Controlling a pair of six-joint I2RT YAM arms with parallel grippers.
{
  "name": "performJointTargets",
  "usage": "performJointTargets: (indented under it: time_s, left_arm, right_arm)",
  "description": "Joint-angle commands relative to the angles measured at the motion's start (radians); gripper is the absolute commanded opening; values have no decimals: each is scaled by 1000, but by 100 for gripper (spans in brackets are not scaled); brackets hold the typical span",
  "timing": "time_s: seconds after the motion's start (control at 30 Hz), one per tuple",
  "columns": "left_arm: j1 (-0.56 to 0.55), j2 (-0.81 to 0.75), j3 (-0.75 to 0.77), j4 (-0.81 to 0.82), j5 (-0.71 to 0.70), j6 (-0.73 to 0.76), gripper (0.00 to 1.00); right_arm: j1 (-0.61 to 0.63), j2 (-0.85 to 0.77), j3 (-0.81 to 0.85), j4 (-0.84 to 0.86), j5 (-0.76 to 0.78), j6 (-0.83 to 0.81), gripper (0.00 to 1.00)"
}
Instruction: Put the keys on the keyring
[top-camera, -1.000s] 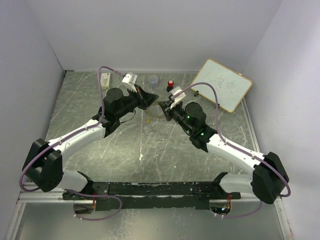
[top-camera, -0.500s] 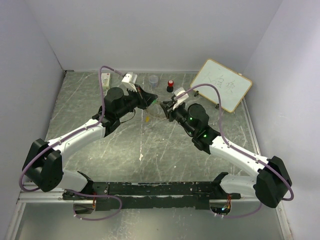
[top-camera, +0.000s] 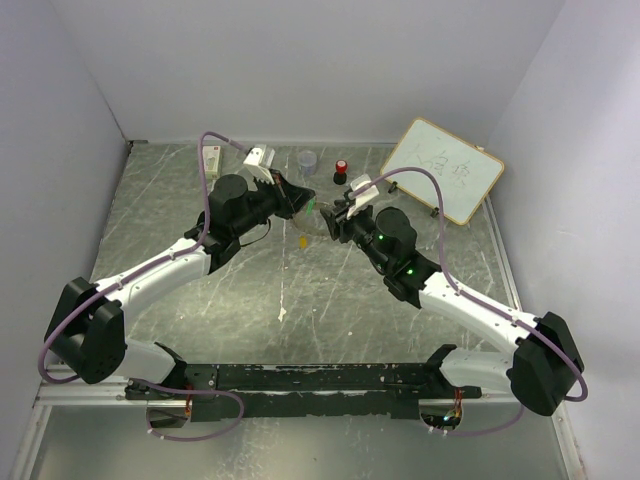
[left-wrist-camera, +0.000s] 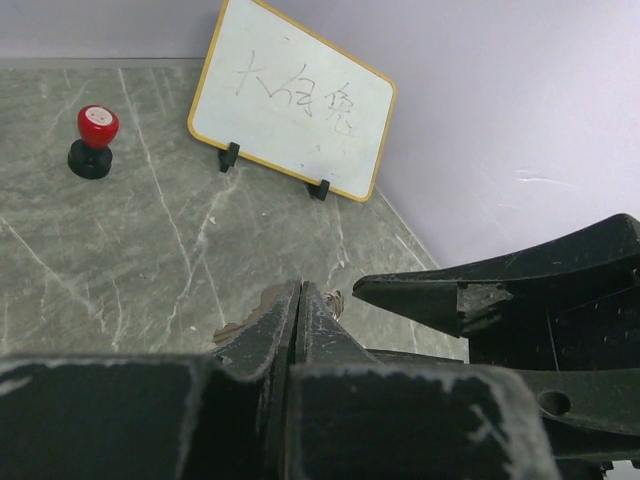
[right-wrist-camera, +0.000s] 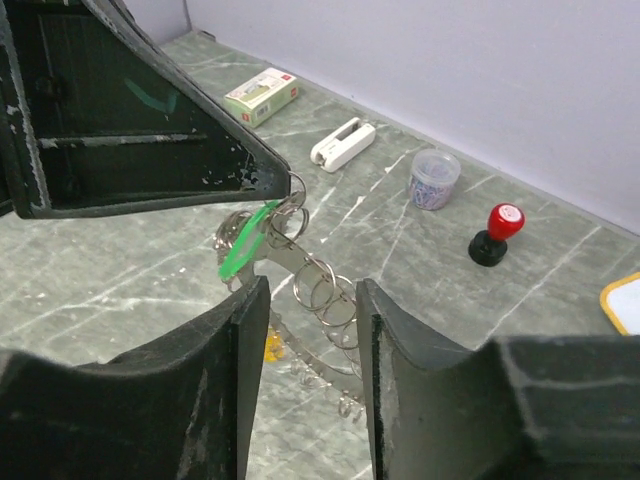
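In the right wrist view my left gripper (right-wrist-camera: 290, 186) is shut on the top of the keyring (right-wrist-camera: 291, 250), a silver band with several small loops that hangs down from it above the table. The green key (right-wrist-camera: 243, 245) dangles on the ring just below those fingertips. The yellow-orange key (right-wrist-camera: 270, 348) hangs from the lower part of the ring. My right gripper (right-wrist-camera: 312, 305) stands open, one finger on each side of the hanging ring and not touching it. From above, the left gripper (top-camera: 303, 203) and the right gripper (top-camera: 335, 222) face each other closely, the green key (top-camera: 311, 207) between them.
A small cup of clips (right-wrist-camera: 435, 178), a red-capped black knob (right-wrist-camera: 497, 232), a white stapler-like piece (right-wrist-camera: 342, 143) and a small box (right-wrist-camera: 262, 96) stand along the back. A whiteboard (top-camera: 445, 170) leans at the back right.
My right gripper has opened and let go near the ring. The green key now hangs beside the left fingertips. The left gripper stays shut in place.
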Motion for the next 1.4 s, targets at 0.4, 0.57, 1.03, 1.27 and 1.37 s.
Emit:
performJointTargets:
  time_s: [0.4, 0.57, 1.03, 1.27, 1.37]
  left_arm:
    - [-8, -63, 92, -50, 118, 103, 7]
    - [-7, -67, 107, -69, 146, 121, 7]
    - [-2, -89, 106, -90, 221, 179, 7]
    - [1, -77, 111, -85, 252, 182, 7]
    - [0, -70, 117, -88, 260, 184, 7]
  right_arm:
    - [-198, -81, 49, -147, -301, -101, 72]
    - [-231, -66, 65, -135, -405, -68, 72]
    - [-271, -114, 6, -10, -496, 24, 68]
    - [-273, -91, -1, -3, -575, 15, 73]
    - [-273, -83, -5, 11, -621, 16, 74]
